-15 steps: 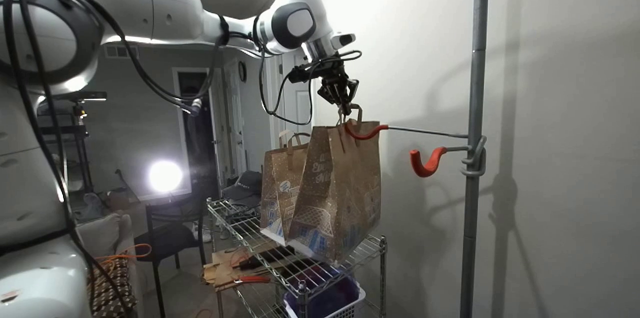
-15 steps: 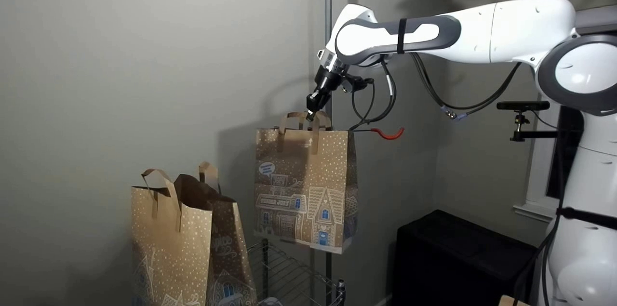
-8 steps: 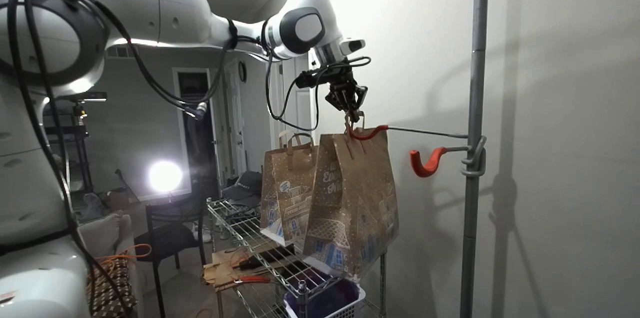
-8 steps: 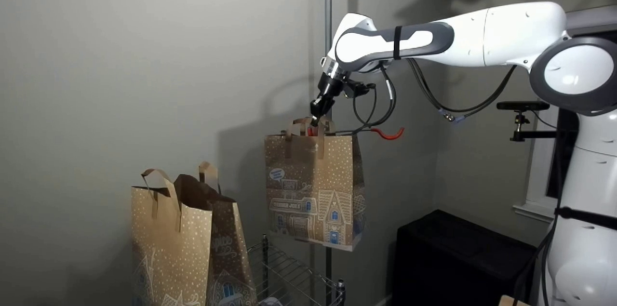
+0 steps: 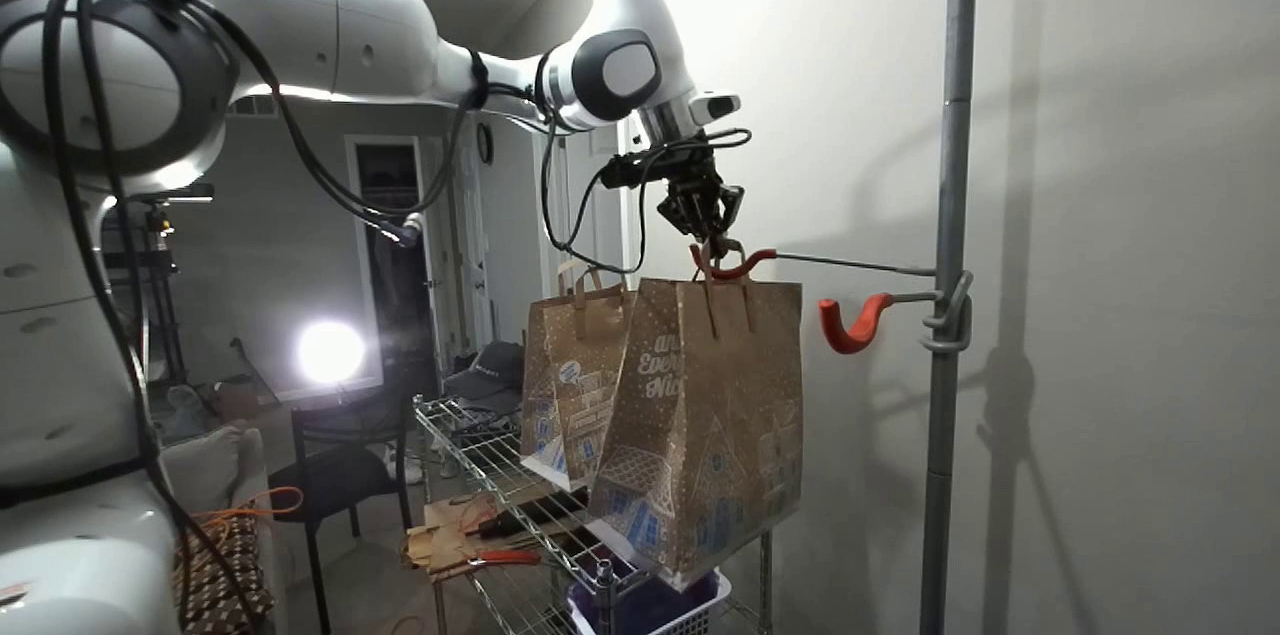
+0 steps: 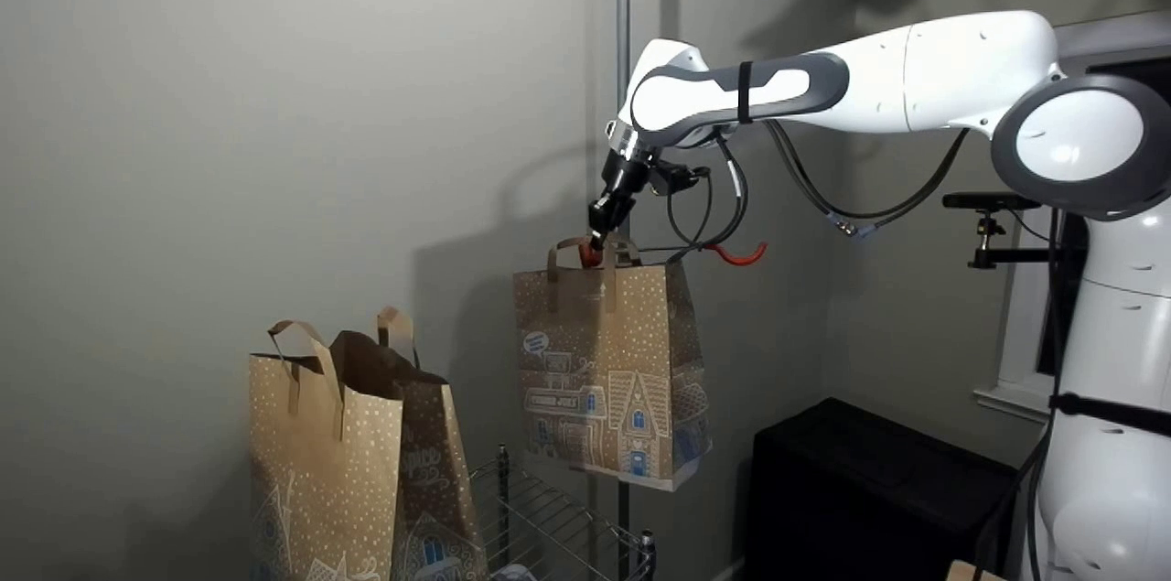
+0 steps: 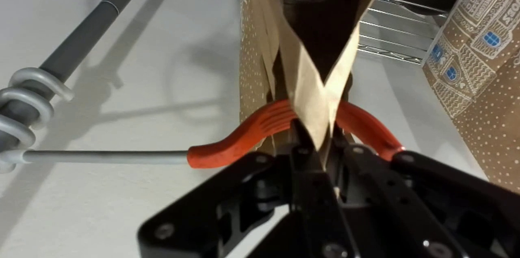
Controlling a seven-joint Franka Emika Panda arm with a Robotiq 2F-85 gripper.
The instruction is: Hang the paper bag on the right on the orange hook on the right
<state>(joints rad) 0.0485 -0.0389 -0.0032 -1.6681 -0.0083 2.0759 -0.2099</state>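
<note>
The brown paper bag (image 5: 740, 415) hangs in the air from my gripper (image 5: 718, 245), which is starting to open on its loop handles. It also shows in an exterior view (image 6: 595, 361) and, from above, in the wrist view (image 7: 254, 75). The orange hook (image 5: 745, 267) on the long rod is at handle height, just under my fingertips (image 7: 319, 140). In the wrist view the hook (image 7: 252, 128) runs behind the near handle strap and across the bag's top. The bag's rim is below the hook. Whether the handles bear on the hook cannot be told.
The grey pole (image 5: 945, 475) carries the rod and a shorter, thicker orange hook (image 5: 850, 330). A similar paper bag (image 6: 320, 444) stands on the wire shelf (image 5: 470, 425), behind the held bag. A white basket (image 5: 705, 610) is below. A wall is behind the pole.
My gripper and the bag have moved down in both exterior views. The bag's rim has dropped from above the hook to below it. The gripper is starting to open on the handles.
</note>
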